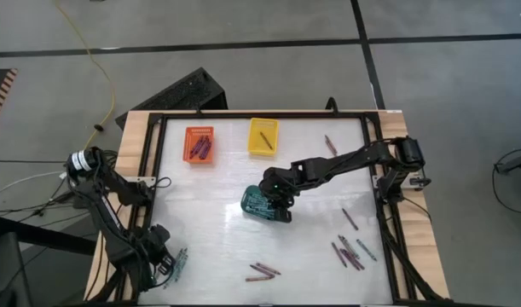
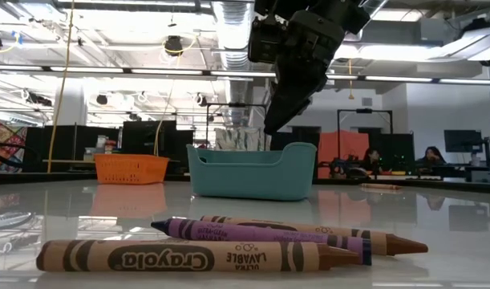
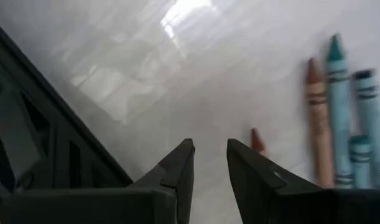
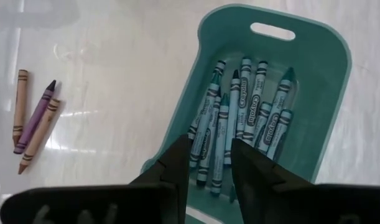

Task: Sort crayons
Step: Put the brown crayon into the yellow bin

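The right gripper hangs over the teal basket at the table's centre, fingers a little apart with nothing between them. About nine teal crayons lie in that basket; overlaps make the count unsure.

The orange basket at 11 o'clock holds a few dark crayons, too small to count. The yellow basket at 12 o'clock holds one.

Loose crayons: three at 6 o'clock, two brown and one purple; a cluster of about five at 4 o'clock; one at 3 o'clock; one at 1 o'clock.

The left gripper waits at 8 o'clock by the frame, fingers slightly apart and empty, just beside two brown and about three teal crayons.
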`<act>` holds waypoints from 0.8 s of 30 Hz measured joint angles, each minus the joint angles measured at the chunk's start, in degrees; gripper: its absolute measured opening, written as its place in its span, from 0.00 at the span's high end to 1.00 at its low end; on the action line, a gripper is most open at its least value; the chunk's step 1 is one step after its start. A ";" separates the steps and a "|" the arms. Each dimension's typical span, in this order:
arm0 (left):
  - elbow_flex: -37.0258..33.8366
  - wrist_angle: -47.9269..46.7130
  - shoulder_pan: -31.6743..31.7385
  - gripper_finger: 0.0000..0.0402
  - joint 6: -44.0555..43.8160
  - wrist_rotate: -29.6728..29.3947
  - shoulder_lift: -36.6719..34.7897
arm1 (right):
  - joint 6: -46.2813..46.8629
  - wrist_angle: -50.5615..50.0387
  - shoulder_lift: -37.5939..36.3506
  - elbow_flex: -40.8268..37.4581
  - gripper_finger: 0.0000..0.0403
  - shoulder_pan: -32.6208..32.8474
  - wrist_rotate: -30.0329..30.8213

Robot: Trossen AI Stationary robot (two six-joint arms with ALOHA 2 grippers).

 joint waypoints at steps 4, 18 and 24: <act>0.02 1.08 0.00 0.78 0.85 -3.63 -2.71 | -0.79 0.01 0.00 0.00 0.72 0.00 0.02; 0.11 8.36 0.11 0.78 3.85 -0.85 -0.34 | -1.31 0.04 0.00 0.00 0.72 0.00 0.09; 0.11 8.33 0.13 0.78 3.47 0.34 -0.32 | -1.16 -0.05 0.00 0.00 0.72 0.56 0.18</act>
